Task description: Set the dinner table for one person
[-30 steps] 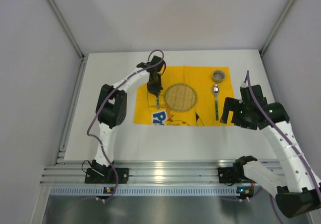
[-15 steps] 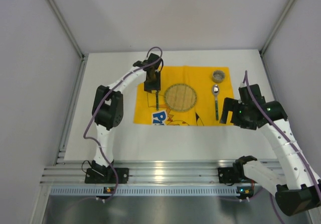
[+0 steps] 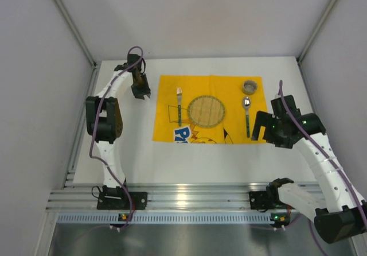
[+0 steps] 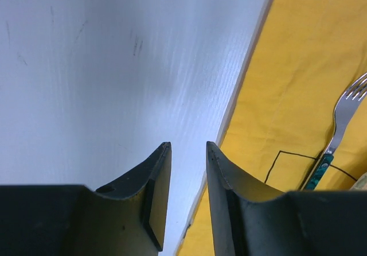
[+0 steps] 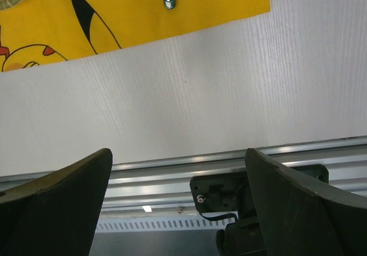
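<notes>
We see the left gripper [image 4: 188,146] narrowly parted and empty above the dinner table [image 4: 103,66], its finger hiding the handle end of the fork [image 4: 339,118], and the right gripper [image 5: 178,150] spread wide, empty.

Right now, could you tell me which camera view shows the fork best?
The top external view: the whole fork lies on the yellow placemat. The left wrist shows only tines and upper handle; the right wrist, none.
</notes>
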`<move>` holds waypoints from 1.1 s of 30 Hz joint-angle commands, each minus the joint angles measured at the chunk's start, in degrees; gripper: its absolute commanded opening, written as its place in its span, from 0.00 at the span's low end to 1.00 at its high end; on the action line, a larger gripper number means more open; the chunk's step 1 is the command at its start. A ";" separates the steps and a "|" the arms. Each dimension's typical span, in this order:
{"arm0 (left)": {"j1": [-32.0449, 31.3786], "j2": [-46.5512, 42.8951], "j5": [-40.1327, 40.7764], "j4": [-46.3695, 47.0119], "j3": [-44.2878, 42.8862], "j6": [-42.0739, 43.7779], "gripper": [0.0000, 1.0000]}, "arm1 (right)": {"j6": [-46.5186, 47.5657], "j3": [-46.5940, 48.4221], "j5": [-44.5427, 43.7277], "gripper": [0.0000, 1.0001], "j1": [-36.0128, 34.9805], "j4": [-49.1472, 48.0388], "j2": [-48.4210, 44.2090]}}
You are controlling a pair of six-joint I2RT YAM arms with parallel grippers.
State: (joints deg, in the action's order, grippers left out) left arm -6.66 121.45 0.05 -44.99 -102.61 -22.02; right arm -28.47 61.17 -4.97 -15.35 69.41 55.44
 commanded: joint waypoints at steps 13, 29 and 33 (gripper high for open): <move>-0.20 8.62 -18.25 5.88 0.22 4.62 0.34 | -3.17 2.20 -1.88 1.00 -0.64 -5.33 7.57; 0.94 11.80 -18.87 2.99 -3.12 5.32 0.00 | -4.58 2.64 -1.97 1.00 -0.64 -8.59 11.53; 4.01 9.08 -17.81 2.28 0.28 6.37 0.00 | -4.23 2.82 -1.88 1.00 -0.64 -9.20 12.15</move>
State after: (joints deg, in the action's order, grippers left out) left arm -5.82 131.52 -22.68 -40.99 -104.81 -17.98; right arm -32.58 61.21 -6.20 -15.38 62.65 67.31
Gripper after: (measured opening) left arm 0.015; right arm 0.996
